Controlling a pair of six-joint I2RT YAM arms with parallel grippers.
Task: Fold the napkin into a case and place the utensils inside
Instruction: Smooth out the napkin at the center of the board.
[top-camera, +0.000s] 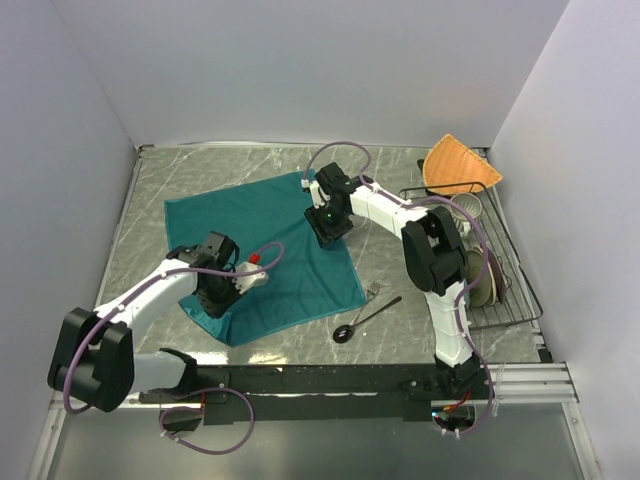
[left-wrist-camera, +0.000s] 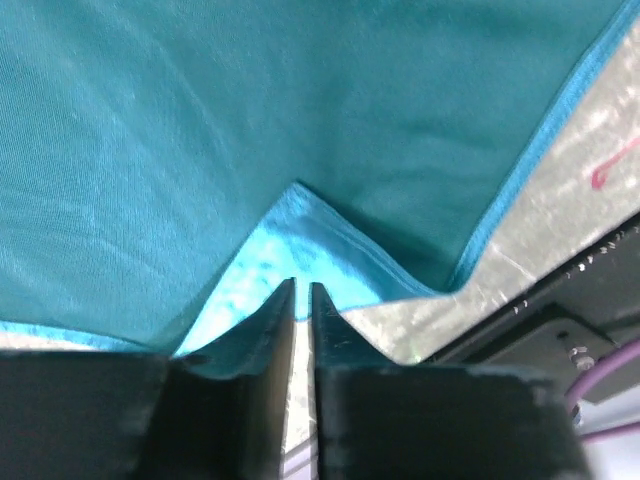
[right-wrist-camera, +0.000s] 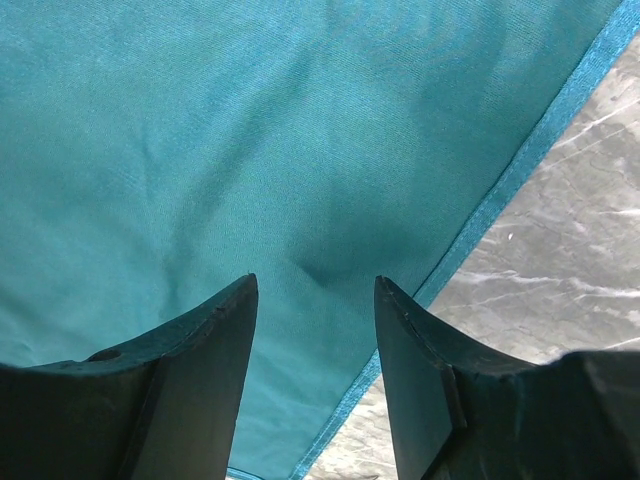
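Nearest us, the spoon (top-camera: 368, 318) and fork (top-camera: 372, 293) lie on the bare counter (top-camera: 200, 180) just off the napkin (top-camera: 270, 230), kept aside, we judge, until there is a pocket to take them. Our left hand (left-wrist-camera: 302, 288) is just opening, empty, over the napkin's near left corner, the cloth turned over beneath the fingertips. Farther out, our right hand (right-wrist-camera: 315, 285) stands open, its fingers straddling flat cloth just inside the far right hem, likely to grip there.
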